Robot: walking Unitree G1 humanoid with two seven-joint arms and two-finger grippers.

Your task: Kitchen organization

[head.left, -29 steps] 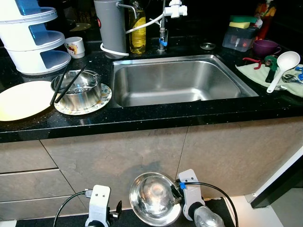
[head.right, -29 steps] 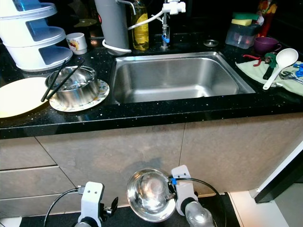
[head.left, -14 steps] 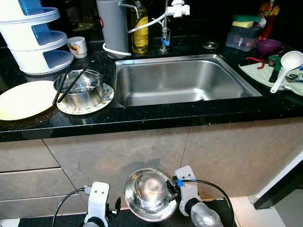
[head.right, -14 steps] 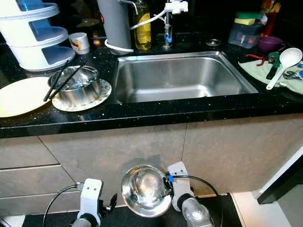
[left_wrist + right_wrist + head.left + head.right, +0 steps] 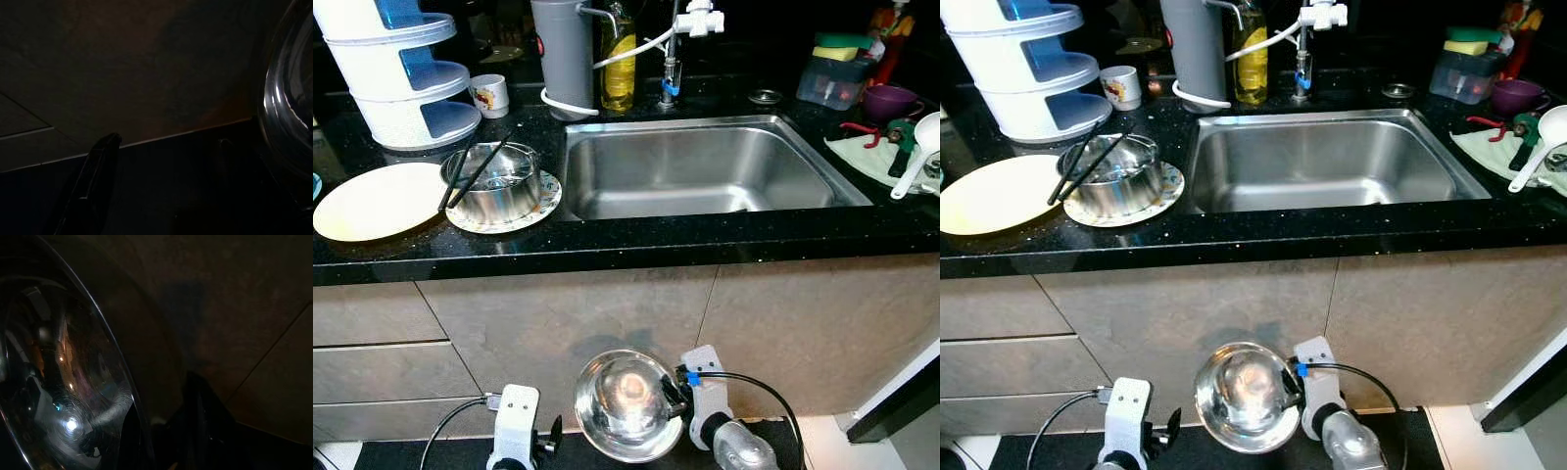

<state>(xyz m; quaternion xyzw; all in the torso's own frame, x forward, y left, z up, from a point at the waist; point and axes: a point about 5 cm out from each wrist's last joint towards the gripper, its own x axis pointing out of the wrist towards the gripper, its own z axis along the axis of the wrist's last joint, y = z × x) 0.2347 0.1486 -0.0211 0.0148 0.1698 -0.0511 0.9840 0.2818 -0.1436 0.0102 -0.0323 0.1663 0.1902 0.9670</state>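
Both arms hang low, down at 6 o'clock in the head view. The right gripper [image 5: 672, 403] has its black fingers pinched on the rim of a steel bowl [image 5: 625, 405], at the bowl's 3 o'clock. The left gripper [image 5: 551, 438] sits idle at the bowl's 8 o'clock.

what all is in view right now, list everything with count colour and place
sink: 1, steel, set in the black counter
tap: 1, white, behind the sink
oil bottle: 1, yellow, behind the sink's left corner
grey canister: 1, left of the bottle
mug: 1, white, back left
tiered stand: 1, white and blue, far left
yellow plate: 1, left counter
steel pot: 1, on a patterned plate, chopsticks across it
chopsticks: 2, black
purple cup: 1, back right
white ladle: 1, on a cloth, far right
steel bowl: 1, held low before the cabinet
right claw: shut on the bowl's rim
left claw: low, idle
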